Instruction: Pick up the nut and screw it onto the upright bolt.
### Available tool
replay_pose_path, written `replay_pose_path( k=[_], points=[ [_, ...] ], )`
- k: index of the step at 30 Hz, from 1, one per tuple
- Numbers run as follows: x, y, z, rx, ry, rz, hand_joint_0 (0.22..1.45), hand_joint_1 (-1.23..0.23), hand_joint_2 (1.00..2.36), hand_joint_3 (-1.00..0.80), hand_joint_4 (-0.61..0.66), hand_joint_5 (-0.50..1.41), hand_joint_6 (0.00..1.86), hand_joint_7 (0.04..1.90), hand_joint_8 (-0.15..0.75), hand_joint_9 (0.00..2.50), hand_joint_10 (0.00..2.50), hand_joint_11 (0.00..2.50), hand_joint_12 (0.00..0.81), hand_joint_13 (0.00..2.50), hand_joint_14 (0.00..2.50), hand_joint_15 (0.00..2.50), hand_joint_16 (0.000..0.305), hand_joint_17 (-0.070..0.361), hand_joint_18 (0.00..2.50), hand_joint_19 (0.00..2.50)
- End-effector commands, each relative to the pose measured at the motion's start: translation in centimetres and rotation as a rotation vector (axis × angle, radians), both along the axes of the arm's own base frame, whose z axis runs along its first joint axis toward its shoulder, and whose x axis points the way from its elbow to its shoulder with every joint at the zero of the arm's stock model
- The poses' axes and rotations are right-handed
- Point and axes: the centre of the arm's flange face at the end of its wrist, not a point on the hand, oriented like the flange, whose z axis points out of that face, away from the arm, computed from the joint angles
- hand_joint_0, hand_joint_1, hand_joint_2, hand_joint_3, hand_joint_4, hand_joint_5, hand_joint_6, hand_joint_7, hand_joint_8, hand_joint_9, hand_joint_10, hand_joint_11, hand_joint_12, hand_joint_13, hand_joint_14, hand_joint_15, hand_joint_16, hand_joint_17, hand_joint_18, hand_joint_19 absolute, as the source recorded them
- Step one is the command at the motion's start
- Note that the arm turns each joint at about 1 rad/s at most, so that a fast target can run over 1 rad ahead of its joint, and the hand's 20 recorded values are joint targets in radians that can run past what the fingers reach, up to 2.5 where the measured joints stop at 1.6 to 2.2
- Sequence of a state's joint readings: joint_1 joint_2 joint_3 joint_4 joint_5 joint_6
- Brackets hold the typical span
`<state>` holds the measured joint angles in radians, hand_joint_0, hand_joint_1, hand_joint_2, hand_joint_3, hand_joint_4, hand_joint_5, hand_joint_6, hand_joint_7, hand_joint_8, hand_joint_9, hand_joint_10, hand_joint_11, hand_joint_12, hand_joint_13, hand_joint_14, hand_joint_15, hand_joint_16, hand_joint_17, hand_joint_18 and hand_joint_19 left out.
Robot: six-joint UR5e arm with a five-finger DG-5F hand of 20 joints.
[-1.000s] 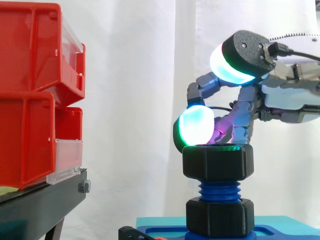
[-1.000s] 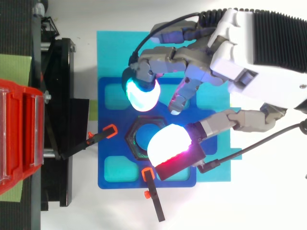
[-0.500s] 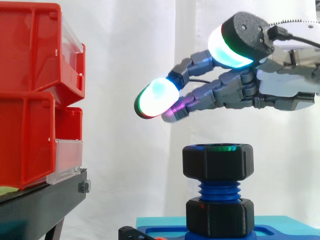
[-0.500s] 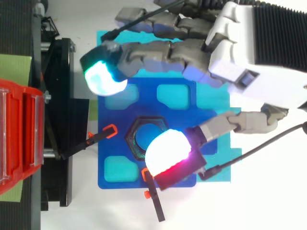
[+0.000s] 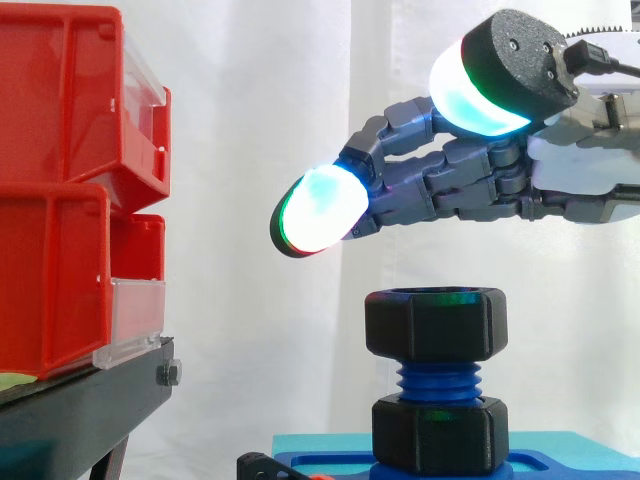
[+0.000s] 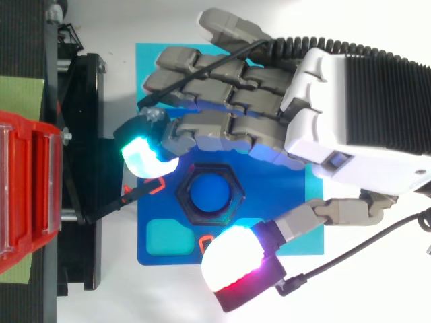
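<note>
Hand (image 6: pixel 337 134) held level, palm down, back plate facing up. Fingers (image 6: pixel 215 128) stretched nearly straight and lying close side by side, gripping nothing. Foremost pad (image 5: pixel 318 212) glows white-cyan with a green and red edge. Thumb (image 6: pixel 236 266) is splayed off to the palm's side, its pad white with a red rim.

Red bins (image 5: pixel 70 100): two were counted, an upper one and a lower one (image 5: pixel 55 285).
Black nuts (image 5: pixel 435 325): two, the second lower down (image 5: pixel 440 432).
Blue bolt (image 5: pixel 438 381): one.
Blue base plate (image 6: pixel 168 254): one.
Orange-tipped clamps (image 6: pixel 156 183): two, the other at (image 6: pixel 206 241).
Black stand (image 5: pixel 80 405): one.
Hand (image 6: pixel 350 128): one.
</note>
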<state>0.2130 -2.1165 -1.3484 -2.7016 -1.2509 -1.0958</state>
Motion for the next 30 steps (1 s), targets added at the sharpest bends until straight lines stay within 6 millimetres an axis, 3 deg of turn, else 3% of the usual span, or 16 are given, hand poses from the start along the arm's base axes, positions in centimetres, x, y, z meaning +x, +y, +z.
replay_pose_path(
  k=[1,11,17,21,30],
  points=[
    [-0.1,0.3,-0.2,0.0,0.015,0.004,0.42,-0.32,1.0,-0.5,0.19,-0.08,0.5,0.69,0.193,0.42,0.0,0.0,0.312,0.04,0.0,0.0,0.044,0.099,0.0,0.0],
    [-0.2,0.6,-0.3,0.001,0.022,0.012,0.43,-0.31,1.0,-0.5,0.17,-0.05,0.5,0.7,0.175,0.54,0.0,0.0,0.292,0.11,0.0,0.0,0.041,0.092,0.0,0.0],
    [-0.8,0.5,-1.9,0.005,0.032,0.014,0.44,-0.31,1.0,-0.5,0.18,-0.05,0.5,0.71,0.179,0.56,0.0,0.0,0.29,0.14,0.0,0.0,0.04,0.089,0.0,0.0],
    [-0.7,0.3,-1.8,0.009,0.02,0.012,0.44,-0.31,1.0,-0.5,0.19,-0.06,0.5,0.72,0.193,0.58,0.0,0.0,0.292,0.16,0.0,0.0,0.039,0.088,0.0,0.0],
    [-0.7,-0.1,-1.8,0.008,0.021,0.012,0.45,-0.31,1.0,-0.5,0.24,-0.03,0.5,0.92,0.236,0.71,0.0,0.0,0.272,0.26,0.0,0.0,0.033,0.075,0.0,0.0]
  ],
)
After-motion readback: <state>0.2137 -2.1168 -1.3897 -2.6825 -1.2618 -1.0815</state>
